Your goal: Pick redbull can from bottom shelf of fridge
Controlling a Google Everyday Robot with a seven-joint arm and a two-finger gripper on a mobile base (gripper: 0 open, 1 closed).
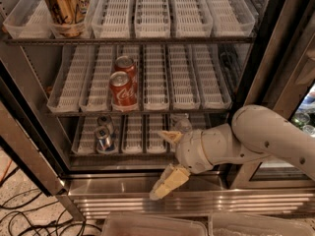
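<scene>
Two slim redbull cans [104, 136] stand one behind the other in a left lane of the bottom shelf [134, 137] of the fridge [147, 194]. My gripper [158, 164] is at the front of the bottom shelf, right of the cans and about two lanes' width away. It is open: one cream finger [168, 181] hangs down over the steel base and the other finger [170, 136] points left at shelf height. It holds nothing. My white arm [246, 141] reaches in from the right.
Two red cola cans [121, 89] stand on the middle shelf and a big gold can [64, 6] on the top shelf. A clear item [180, 124] sits on the bottom shelf behind my gripper. The glass door [302, 117] stands open at right. Cables [24, 215] lie on the floor; two bins [152, 225] sit below.
</scene>
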